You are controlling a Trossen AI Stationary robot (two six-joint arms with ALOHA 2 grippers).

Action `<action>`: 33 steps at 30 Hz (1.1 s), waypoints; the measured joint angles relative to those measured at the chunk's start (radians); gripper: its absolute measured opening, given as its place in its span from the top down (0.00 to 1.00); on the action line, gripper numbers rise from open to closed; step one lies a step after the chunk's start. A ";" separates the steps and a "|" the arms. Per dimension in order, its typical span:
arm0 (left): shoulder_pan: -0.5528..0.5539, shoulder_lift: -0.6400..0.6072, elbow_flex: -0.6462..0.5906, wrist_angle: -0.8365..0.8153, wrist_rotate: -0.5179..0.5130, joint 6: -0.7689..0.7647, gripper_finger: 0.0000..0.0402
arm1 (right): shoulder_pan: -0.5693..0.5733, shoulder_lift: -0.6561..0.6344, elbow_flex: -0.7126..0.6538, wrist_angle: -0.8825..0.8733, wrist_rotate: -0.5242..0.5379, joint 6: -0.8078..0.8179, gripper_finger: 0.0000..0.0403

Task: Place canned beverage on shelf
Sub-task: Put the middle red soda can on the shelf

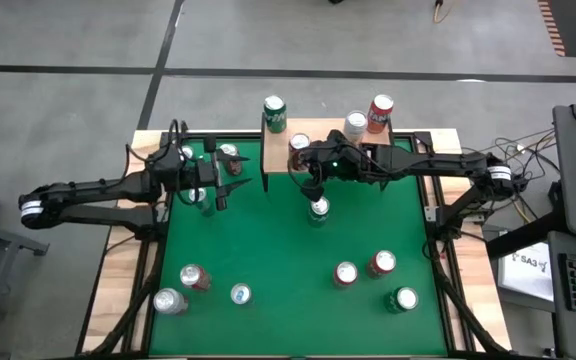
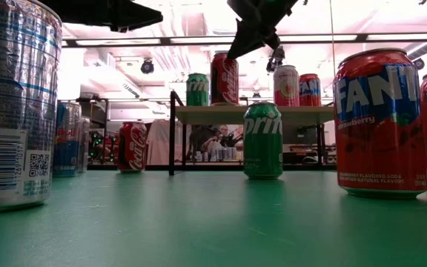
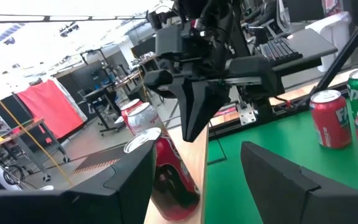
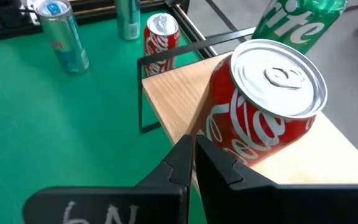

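Shelf (image 1: 280,155) edges are partly covered by the right gripper (image 1: 313,183), fingers shut, empty, beside a Coca-Cola can (image 4: 263,115) standing on it. Left gripper (image 1: 218,188), fingers apart, holds nothing near the green felt (image 1: 288,260). Bright workshop clutter lies behind.

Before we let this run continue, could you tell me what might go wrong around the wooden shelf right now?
The shut right gripper sits right beside the red Coca-Cola can on the light wooden shelf; a sideways move could tip it or push it towards the green Sprite can behind. The green Sprite can on the felt stands below that arm, so a low retreat might clip it. The left gripper waits, open, among nearby cans.
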 joint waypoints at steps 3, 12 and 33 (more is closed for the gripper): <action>0.000 -0.005 -0.006 0.004 0.000 -0.001 0.46 | 0.000 0.005 -0.002 -0.001 0.000 0.003 0.97; 0.000 0.011 0.000 0.016 0.000 -0.012 0.46 | -0.006 0.011 -0.005 0.012 0.026 -0.001 0.97; 0.001 0.061 0.001 0.053 0.000 -0.011 0.46 | -0.028 0.011 -0.008 0.067 0.052 -0.003 0.97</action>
